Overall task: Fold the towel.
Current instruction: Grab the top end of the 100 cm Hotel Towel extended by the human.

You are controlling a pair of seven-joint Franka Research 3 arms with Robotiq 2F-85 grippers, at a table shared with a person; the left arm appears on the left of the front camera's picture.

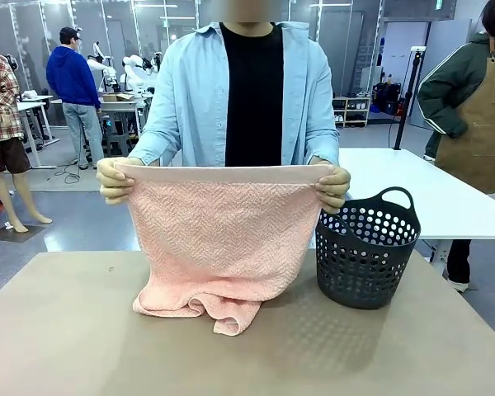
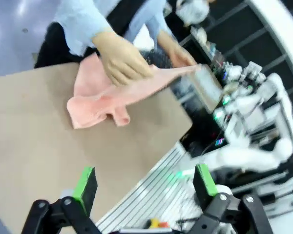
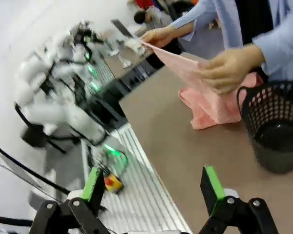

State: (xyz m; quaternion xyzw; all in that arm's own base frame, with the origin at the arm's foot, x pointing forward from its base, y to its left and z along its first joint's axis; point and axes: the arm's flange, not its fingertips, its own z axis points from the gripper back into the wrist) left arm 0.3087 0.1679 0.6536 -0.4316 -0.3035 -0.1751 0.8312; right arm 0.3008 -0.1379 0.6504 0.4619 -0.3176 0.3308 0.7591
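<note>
Brown tabletop [image 1: 66, 330], busy lab behind. The person [image 1: 247, 99] pinches the towel [image 1: 223, 239] by its top corners so it hangs flat, hem bunched at center, probably to line up a fold. Basket [image 1: 367, 256] sits at its 3 o'clock. Left tool [image 2: 145, 175] and right tool [image 3: 152, 179] are both released, empty.

We see a grey floor [image 1: 91, 223], a white table [image 1: 462, 206] behind, and what may be glass partitions [image 1: 33, 25].

Dark grey perforated basket [image 1: 363, 266] with two handles, upright on brown table [image 1: 66, 330], right of centre. White table [image 1: 455, 203] beyond.
</note>
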